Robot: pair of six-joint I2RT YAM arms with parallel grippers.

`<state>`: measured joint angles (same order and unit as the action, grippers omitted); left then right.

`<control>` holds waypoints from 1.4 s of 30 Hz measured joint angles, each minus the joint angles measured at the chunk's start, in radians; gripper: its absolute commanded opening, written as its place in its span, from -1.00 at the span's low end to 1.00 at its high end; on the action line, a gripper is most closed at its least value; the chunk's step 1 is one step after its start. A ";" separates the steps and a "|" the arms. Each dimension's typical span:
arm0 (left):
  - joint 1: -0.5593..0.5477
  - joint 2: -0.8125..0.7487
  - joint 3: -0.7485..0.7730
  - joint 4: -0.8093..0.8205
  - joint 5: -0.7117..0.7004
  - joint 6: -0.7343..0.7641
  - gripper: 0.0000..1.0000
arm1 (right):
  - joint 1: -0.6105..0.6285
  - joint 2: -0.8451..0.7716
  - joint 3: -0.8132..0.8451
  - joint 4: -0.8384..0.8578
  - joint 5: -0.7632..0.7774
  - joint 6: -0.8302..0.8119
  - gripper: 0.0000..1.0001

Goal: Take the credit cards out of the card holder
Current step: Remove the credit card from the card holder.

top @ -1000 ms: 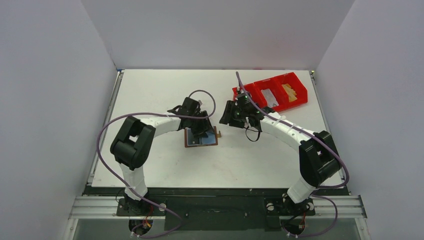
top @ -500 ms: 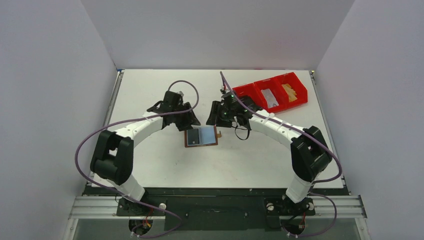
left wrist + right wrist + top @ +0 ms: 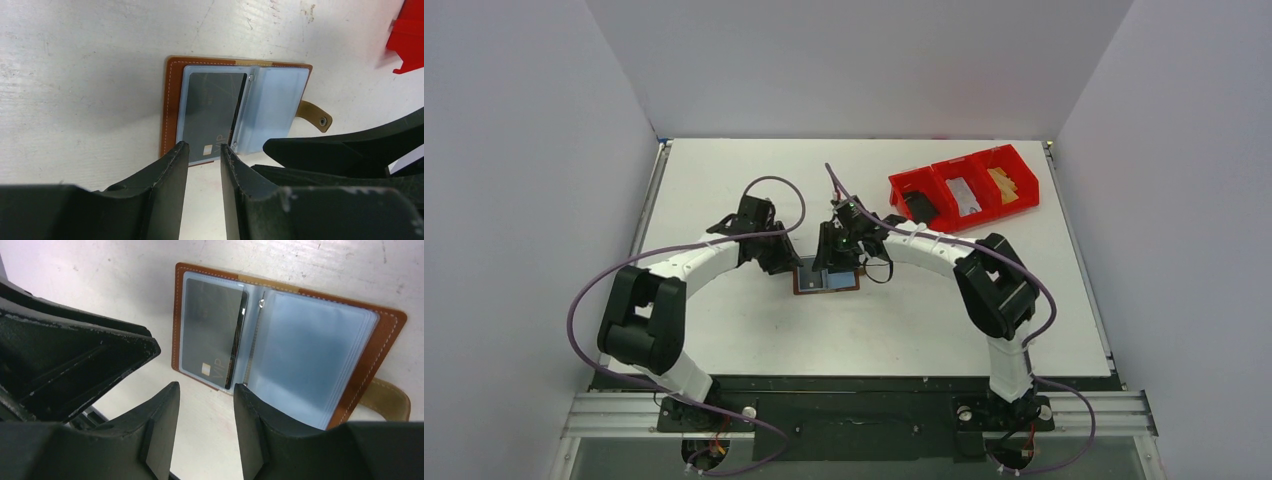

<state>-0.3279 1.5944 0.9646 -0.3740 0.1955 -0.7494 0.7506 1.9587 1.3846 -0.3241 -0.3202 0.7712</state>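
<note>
Left claw (image 3: 205, 159) hangs with its jaws partly spread and nothing between them. Its tips are just short of the near edge of the card holder (image 3: 172, 100), which lies open and flat on the tabletop (image 3: 75, 100). In that wrist view the holder sits at 12 o'clock from the tips. A black credit card (image 3: 212, 107) shows through the pale sleeve of its left page, its lower edge in line with the gap. Right claw (image 3: 205, 397), also partly spread and empty, hovers at the same edge, the card at 12 o'clock from it. Seen from above, the left claw stands at the holder's 10 o'clock and the right claw at its 12 o'clock. A red bin (image 3: 902, 187) lies toward 2 o'clock, well apart.
</note>
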 measured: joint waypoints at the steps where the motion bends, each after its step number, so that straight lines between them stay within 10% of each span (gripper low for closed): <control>1: 0.000 0.006 -0.002 0.006 -0.002 -0.002 -0.49 | 0.000 0.013 0.006 0.001 -0.001 0.000 -0.20; 20: -0.003 0.110 -0.021 0.080 -0.008 -0.031 -0.99 | -0.016 0.100 0.026 0.027 -0.003 0.005 -0.29; 42: -0.025 0.132 -0.022 0.111 -0.010 -0.052 -1.00 | -0.058 0.128 -0.001 0.126 -0.062 0.061 -0.47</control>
<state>-0.3531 1.7264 0.9424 -0.2630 0.1860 -0.8013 0.6926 2.0869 1.3834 -0.1982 -0.3824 0.8326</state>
